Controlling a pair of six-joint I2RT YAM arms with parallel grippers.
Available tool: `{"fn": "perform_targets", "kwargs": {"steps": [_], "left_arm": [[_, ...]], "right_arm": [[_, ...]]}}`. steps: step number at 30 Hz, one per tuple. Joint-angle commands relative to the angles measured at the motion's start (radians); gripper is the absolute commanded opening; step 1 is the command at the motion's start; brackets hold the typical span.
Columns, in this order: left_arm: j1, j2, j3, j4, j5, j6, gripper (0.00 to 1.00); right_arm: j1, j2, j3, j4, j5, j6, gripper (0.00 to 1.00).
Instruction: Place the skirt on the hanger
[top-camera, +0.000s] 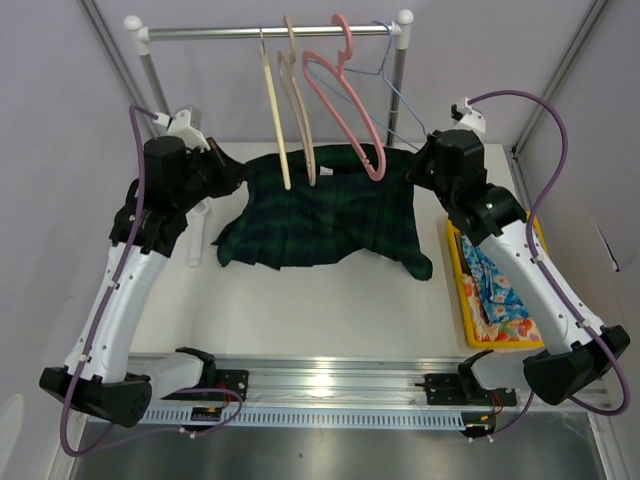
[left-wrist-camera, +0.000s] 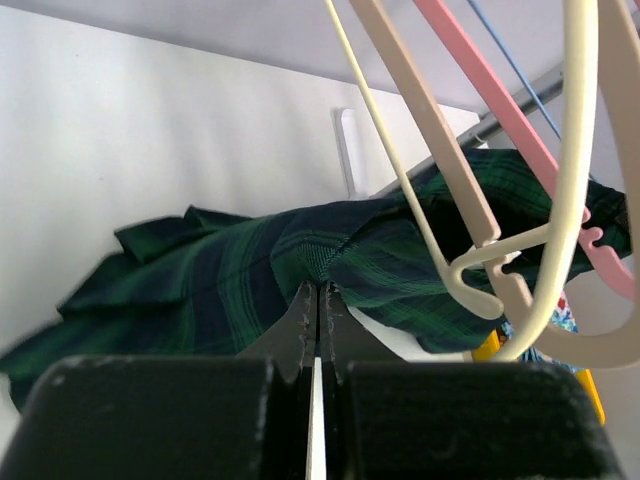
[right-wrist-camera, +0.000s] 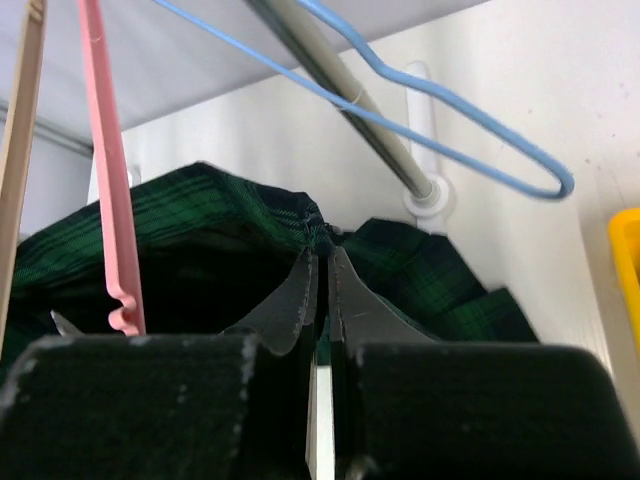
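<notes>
The dark green and navy plaid skirt (top-camera: 330, 215) is stretched between my two grippers, its lower part draped on the white table (top-camera: 330, 300). My left gripper (top-camera: 236, 176) is shut on the skirt's left upper corner, and the left wrist view shows the closed tips (left-wrist-camera: 318, 286) pinching the fabric (left-wrist-camera: 220, 290). My right gripper (top-camera: 415, 165) is shut on the right upper corner, tips (right-wrist-camera: 322, 256) biting into the cloth (right-wrist-camera: 200, 215). The cream-yellow hanger (top-camera: 272, 110) hangs from the rail, its lower end over the skirt's top edge; its curved shoulder (left-wrist-camera: 577, 150) shows close by in the left wrist view.
A tan-beige hanger (top-camera: 298, 110), a pink hanger (top-camera: 350, 105) and a blue wire hanger (top-camera: 395, 90) share the rail (top-camera: 270, 33). A yellow bin (top-camera: 455, 270) with bright floral cloth (top-camera: 500, 295) stands at the right. The rack's post (right-wrist-camera: 340, 90) rises near the right gripper.
</notes>
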Motion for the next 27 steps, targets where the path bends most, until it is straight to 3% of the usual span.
{"fn": "perform_targets", "kwargs": {"steps": [1,9,12,19,23,24,27], "left_arm": [[0.012,-0.041,-0.061,0.043,0.032,0.009,0.00],[0.012,-0.183,-0.637,0.205,0.107,-0.124,0.00],[0.012,-0.208,-0.803,0.274,0.121,-0.163,0.00],[0.012,-0.231,-0.925,0.287,0.107,-0.168,0.01],[0.012,-0.249,-0.917,0.249,0.089,-0.136,0.09],[0.012,-0.253,-0.916,0.249,0.098,-0.129,0.16],[0.012,-0.274,-0.905,0.249,0.144,-0.102,0.26]], "right_arm": [[-0.003,-0.044,-0.049,-0.005,-0.036,0.002,0.00],[0.029,-0.234,-0.634,0.141,-0.073,0.192,0.00],[0.035,-0.261,-0.750,0.181,-0.077,0.236,0.00],[0.059,-0.318,-0.925,0.224,-0.102,0.299,0.00],[0.157,-0.351,-0.946,0.223,-0.065,0.337,0.01],[0.182,-0.353,-0.949,0.226,-0.044,0.342,0.02],[0.282,-0.345,-0.948,0.221,0.027,0.363,0.05]]}}
